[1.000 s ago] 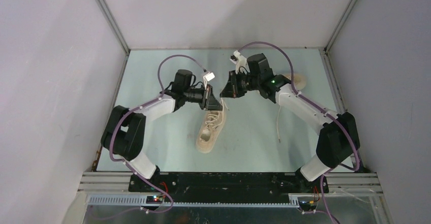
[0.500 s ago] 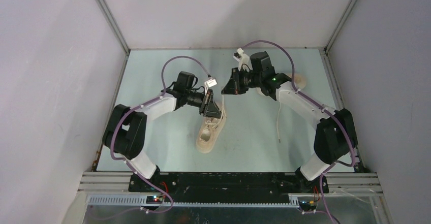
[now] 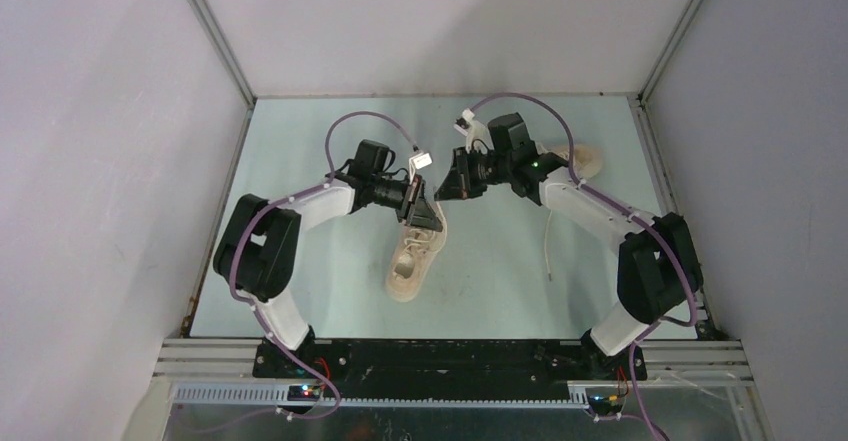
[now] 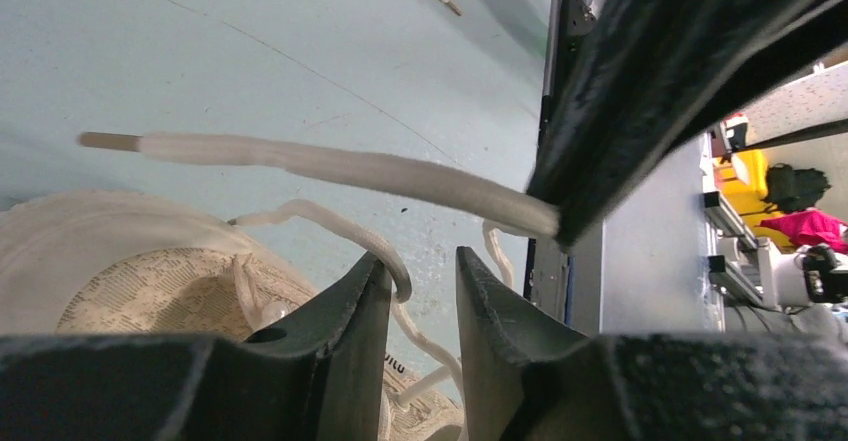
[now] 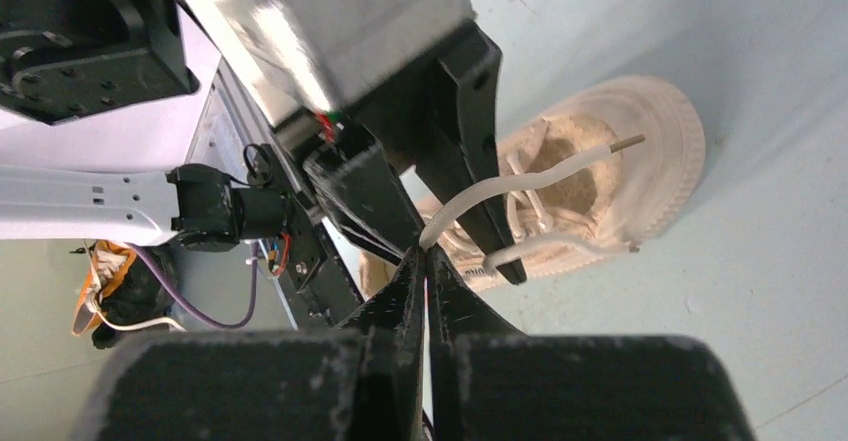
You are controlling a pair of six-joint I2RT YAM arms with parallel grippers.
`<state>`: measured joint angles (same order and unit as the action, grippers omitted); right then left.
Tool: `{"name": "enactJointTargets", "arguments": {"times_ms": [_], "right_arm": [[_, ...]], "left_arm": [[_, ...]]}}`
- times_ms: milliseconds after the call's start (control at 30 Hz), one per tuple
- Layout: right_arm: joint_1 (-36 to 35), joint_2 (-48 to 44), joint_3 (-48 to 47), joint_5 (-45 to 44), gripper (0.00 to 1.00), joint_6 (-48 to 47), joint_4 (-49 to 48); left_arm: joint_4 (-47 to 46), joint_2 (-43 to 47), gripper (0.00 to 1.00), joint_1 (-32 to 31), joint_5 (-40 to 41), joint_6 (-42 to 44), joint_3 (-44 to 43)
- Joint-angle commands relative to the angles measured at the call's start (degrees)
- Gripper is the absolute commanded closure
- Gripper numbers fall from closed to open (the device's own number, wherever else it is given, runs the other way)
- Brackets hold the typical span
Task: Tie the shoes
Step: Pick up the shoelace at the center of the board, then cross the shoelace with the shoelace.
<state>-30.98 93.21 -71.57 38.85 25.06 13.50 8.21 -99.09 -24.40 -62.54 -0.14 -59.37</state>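
Left gripper (image 4: 422, 266) wider than before

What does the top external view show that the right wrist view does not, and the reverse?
Only the top external view: a second shoe at the far right, partly behind the right arm, and a loose lace trailing on the table. Only the right wrist view: the right pincer shut on a lace end whose tip pokes out over the middle shoe. Both: that middle shoe and the left pincer close to it.
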Motion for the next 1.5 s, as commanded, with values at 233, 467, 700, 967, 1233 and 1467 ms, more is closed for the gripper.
{"name": "enactJointTargets", "arguments": {"times_ms": [233,467,700,967,1233,1467], "right_arm": [[0.85,-2.45,2.9,1.27,1.0,1.71,-3.33],[-0.53,-1.47,2.84,1.65,1.0,3.94,-4.95],[-0.94,0.08,2.85,0.83,1.0,9.63,-7.73],[-1.21,2.06,2.04,0.12,1.0,12.1,-9.03],[2.64,0.12,2.03,3.34,0.73,4.27,-6.31],[5.25,-0.81,1.96,8.87,0.44,-33.57,8.55]], "left_arm": [[0.24,0.02,0.58,-0.07,-6.11,1.45,-2.23],[-2.6,-0.41,0.55,-1.25,-3.67,-2.7,-1.95],[-13.27,-1.1,0.54,-1.44,-3.35,-12.15,-0.58],[-21.05,-1.19,0.92,-1.31,-3.52,-19.82,1.3],[-13.73,0.3,1.0,0.6,-1.41,-13.75,1.43],[-12.39,2.33,1.0,3.19,-1.91,-12.43,2.26]]}}
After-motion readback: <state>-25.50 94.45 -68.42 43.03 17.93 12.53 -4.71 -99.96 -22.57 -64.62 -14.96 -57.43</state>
